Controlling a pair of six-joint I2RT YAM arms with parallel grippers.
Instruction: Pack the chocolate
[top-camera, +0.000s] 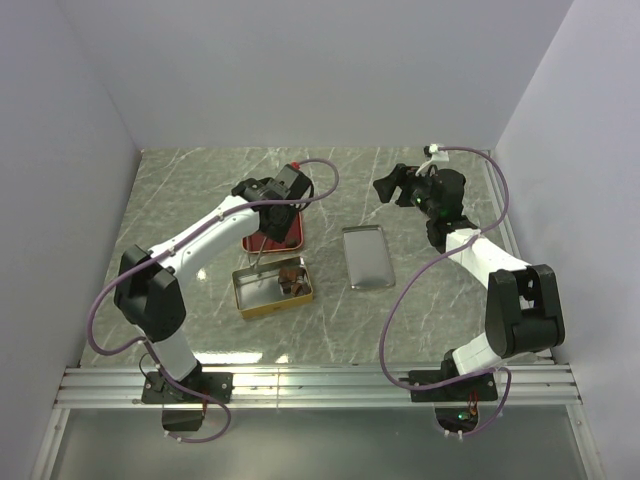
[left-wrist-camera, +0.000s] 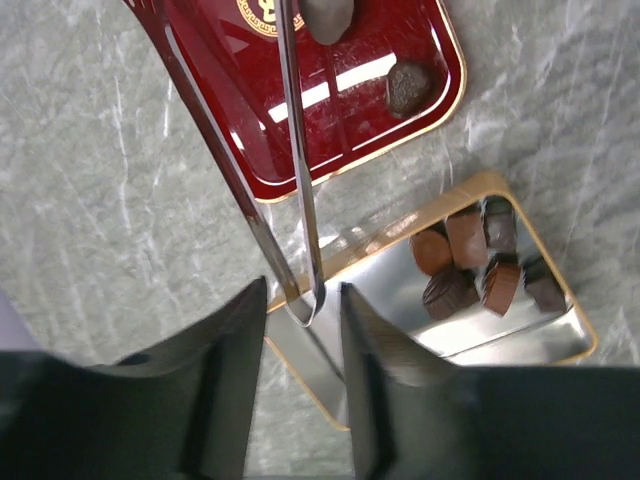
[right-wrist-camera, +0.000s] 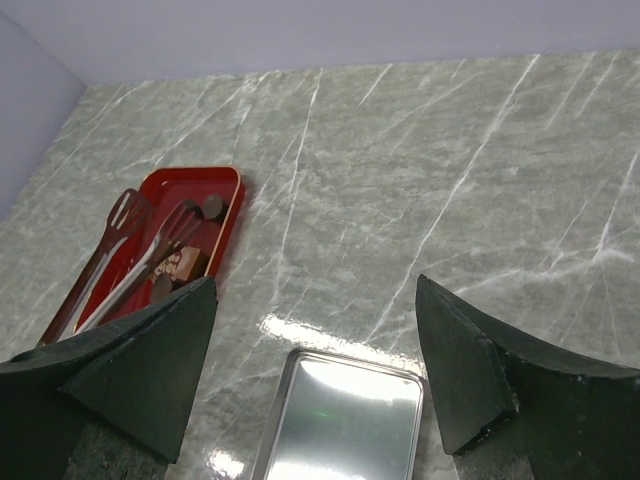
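Left claw (left-wrist-camera: 303, 335): I squeeze one pair of tongs (left-wrist-camera: 297, 150), tips over the one red tray (left-wrist-camera: 350, 110).
Right claw (right-wrist-camera: 313, 283): wide open, holding nothing, above one silver lid (right-wrist-camera: 345, 415).
Chocolates (left-wrist-camera: 465, 237): six in the gold tin (top-camera: 255, 292), at its right end; at least two on the tray; one at the tong tips.
Room: tin's left half bare; lid to its right, apart.

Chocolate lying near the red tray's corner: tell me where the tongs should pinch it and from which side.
Pinch the chocolate across its rounded sides, coming down from above. It sits low beside the raised rim of the red tray, so a level approach would likely strike that rim. Use the tongs in the left gripper.
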